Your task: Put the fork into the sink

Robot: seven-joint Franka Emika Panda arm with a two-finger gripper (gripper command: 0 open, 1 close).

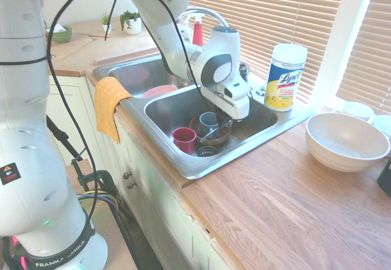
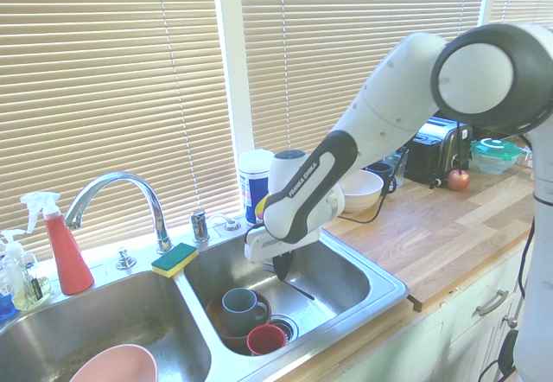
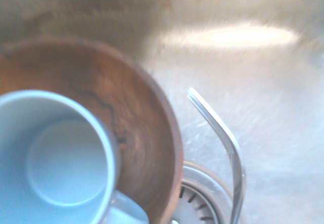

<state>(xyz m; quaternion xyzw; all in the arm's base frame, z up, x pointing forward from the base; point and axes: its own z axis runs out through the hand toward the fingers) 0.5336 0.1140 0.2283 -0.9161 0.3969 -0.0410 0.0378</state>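
**dishbot_dan:** Kitchen with blinds all along the window, wooden bench [image 1: 287, 203] wrapped around a double steel sink [image 1: 183, 160]. The pincer [image 2: 285, 270] is down inside the right basin, pressed together on the fork [image 2: 298, 290], which hangs from it over the basin floor. In the wrist view the fork [image 3: 223, 138] shows as a thin bent strip of shiny metal next to the drain [image 3: 195, 206]. Can't tell if the low end is touching the steel yet.

**rinse_repeat:** So how does it handle? Looks light and stiff to me, won't flex, won't break if it drops. Slippery though, polished metal on smooth pads, and that thin handle could swivel in the grip.

**dishbot_dan:** Yeah, I'd guess pinching across the flat of the handle is the safe hold. It seems gripped near one end, but which end is hard to make out.

**rinse_repeat:** What's crowding it?

**dishbot_dan:** Brown wooden bowl [image 1: 211, 137] with a grey-blue mug [image 1: 208, 122] sitting in it, just beside the pincer. Red cup [image 1: 184, 139] next to the bowl, toward the sink's front rim. Faucet [image 2: 117, 196] stands at the back rim, sponge [image 2: 175, 259] beside it. Big cream bowl [image 1: 345, 140] and wipes tub [image 1: 285, 77] are up on the bench, well out of the way.

**rinse_repeat:** Then the wooden bowl is the only real snag. Bare steel by the drain looks like the spot.
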